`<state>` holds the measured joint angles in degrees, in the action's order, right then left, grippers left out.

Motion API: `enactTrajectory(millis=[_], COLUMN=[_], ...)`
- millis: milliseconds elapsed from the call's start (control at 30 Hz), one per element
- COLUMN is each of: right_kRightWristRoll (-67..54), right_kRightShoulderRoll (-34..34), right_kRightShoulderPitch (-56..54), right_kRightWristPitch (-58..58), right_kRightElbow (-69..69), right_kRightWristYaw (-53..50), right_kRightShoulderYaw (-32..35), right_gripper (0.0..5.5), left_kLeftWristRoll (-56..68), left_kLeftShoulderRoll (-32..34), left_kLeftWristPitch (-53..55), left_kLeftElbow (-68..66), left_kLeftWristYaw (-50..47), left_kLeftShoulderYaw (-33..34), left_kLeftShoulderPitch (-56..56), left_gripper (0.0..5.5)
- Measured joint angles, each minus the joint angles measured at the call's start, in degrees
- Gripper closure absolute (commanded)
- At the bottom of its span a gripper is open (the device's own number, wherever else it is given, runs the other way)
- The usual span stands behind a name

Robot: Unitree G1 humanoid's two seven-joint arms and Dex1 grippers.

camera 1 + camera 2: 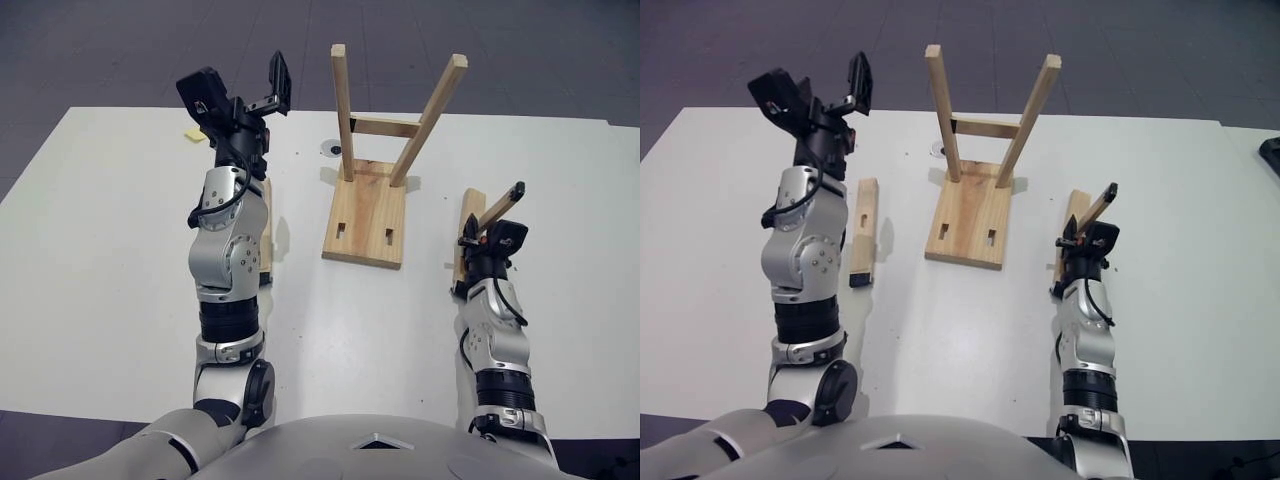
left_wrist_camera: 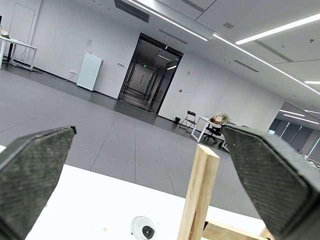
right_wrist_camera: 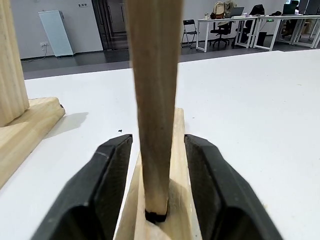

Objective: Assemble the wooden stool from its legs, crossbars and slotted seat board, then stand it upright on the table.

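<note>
The slotted seat board [image 1: 365,222] lies flat mid-table. Two legs [image 1: 343,105] [image 1: 432,115] stand up from its far end, joined by a crossbar [image 1: 386,127]. Another leg [image 1: 865,232] lies on the table beside my left arm. My left gripper [image 1: 240,85] is raised high over the far left of the table, open and empty. To the right of the board a further leg [image 1: 468,228] lies flat. My right gripper [image 1: 490,232] sits over it, opening around a thin crossbar [image 1: 500,207] that tilts upward. The bar's lower end [image 3: 156,212] rests in that leg's slot.
A small round mark [image 1: 330,149] and a yellow note [image 1: 193,133] lie on the far part of the white table [image 1: 100,250]. A dark object [image 1: 1270,150] sits at the table's far right edge. Bare tabletop spreads in front of the board and to the left.
</note>
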<state>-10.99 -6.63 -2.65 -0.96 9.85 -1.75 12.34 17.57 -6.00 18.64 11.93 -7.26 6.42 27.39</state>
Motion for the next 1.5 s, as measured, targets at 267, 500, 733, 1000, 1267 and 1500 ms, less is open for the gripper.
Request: enactTrajectory(millis=[267,500,733,1000,1267,1500], right_kRightWristRoll=[-0.6,-2.6,-6.2,-7.3,-5.1,-4.5], right_kRightShoulderRoll=[-0.6,-1.7,-4.0,-6.6,-7.7,-8.5], right_kRightShoulderPitch=[0.8,1.1,-4.3,-13.1,-21.7,-24.3], right_kRightWristPitch=[-6.5,-15.3,-22.1,-23.3,-20.2,-18.6], right_kRightElbow=[-5.7,-18.6,-29.2,-27.0,-19.5,-17.0], right_kRightWristYaw=[0.2,0.2,0.1,0.4,-0.5,-0.7], right_kRightShoulderYaw=[0.4,1.3,3.5,5.8,6.2,7.7], right_gripper=[1.79,0.75,0.12,0.12,0.12,0.12], left_kLeftWristRoll=[0.0,0.6,1.8,0.3,-0.5,-1.8], left_kLeftShoulderRoll=[0.0,-0.2,-0.5,0.0,-0.4,-0.2], left_kLeftWristPitch=[-0.6,-0.6,-0.6,-1.0,-0.9,0.1], left_kLeftElbow=[-0.1,0.2,0.5,0.0,-2.3,-3.3], left_kLeftWristYaw=[0.0,0.2,0.5,0.4,-0.4,-1.1], left_kLeftShoulderYaw=[0.4,0.9,1.1,0.8,0.6,0.0], left_kLeftShoulderPitch=[0.3,0.3,0.3,0.3,2.3,2.6], left_gripper=[0.1,0.1,0.1,0.1,0.1,0.1])
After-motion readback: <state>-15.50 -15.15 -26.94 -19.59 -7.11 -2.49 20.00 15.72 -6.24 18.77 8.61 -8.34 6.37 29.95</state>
